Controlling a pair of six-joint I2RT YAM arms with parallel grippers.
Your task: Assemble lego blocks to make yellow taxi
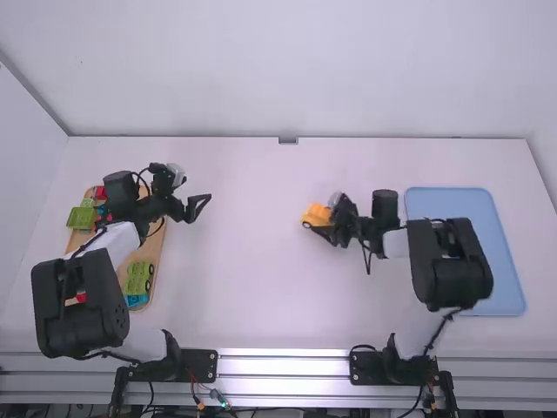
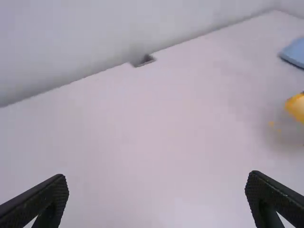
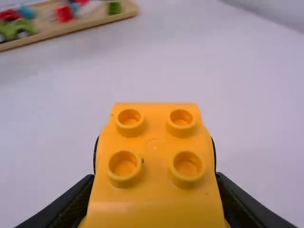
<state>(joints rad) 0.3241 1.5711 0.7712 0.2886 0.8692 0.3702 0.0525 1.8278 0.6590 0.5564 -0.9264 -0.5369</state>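
Note:
In the high view my right gripper [image 1: 327, 230] is right of the table's middle, holding a yellow block piece [image 1: 317, 213]. In the right wrist view four round studs top the yellow piece [image 3: 154, 152], and my right gripper [image 3: 154, 190] is shut on its two sides. My left gripper [image 1: 202, 209] stands open near the wooden tray in the high view; nothing is between its spread fingers in the left wrist view, where my left gripper [image 2: 156, 199] also appears. Part of the yellow piece [image 2: 297, 107] is at that view's right edge.
A wooden tray [image 1: 157, 248] with green, red and blue blocks lies at the left, partly under the left arm. A blue tray [image 1: 509, 261] lies at the right, partly under the right arm. The white wall [image 1: 287, 70] rises behind the table.

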